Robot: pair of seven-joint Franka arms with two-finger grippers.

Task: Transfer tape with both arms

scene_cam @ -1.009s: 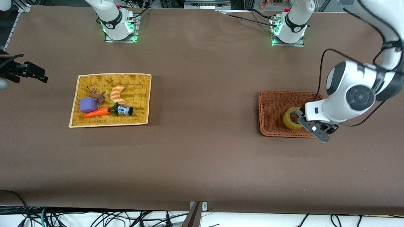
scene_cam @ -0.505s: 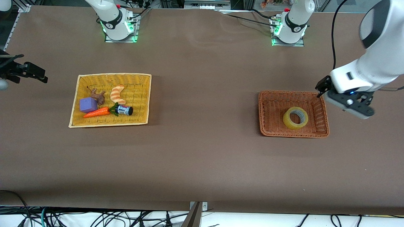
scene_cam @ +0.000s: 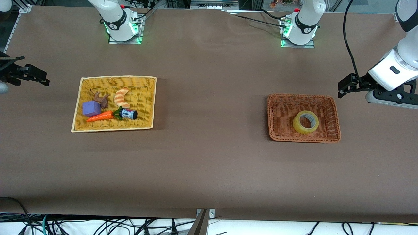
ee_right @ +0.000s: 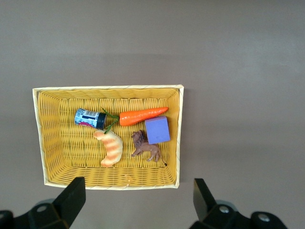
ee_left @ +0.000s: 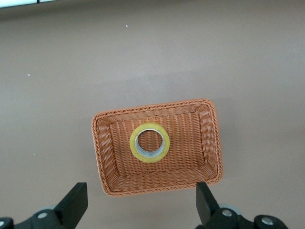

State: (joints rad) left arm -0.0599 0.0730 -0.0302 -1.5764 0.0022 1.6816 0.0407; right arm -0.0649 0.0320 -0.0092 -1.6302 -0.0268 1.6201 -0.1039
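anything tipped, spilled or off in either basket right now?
Nothing stands out. The tape lies flat in the brown basket, the toys sit inside the yellow basket, and both hands, left and right, are open and clear of the baskets.

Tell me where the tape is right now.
The tape lies flat in the brown basket toward the left arm's end of the table, alone in it. In the front view the open left pincer is up beside the basket, not over it.
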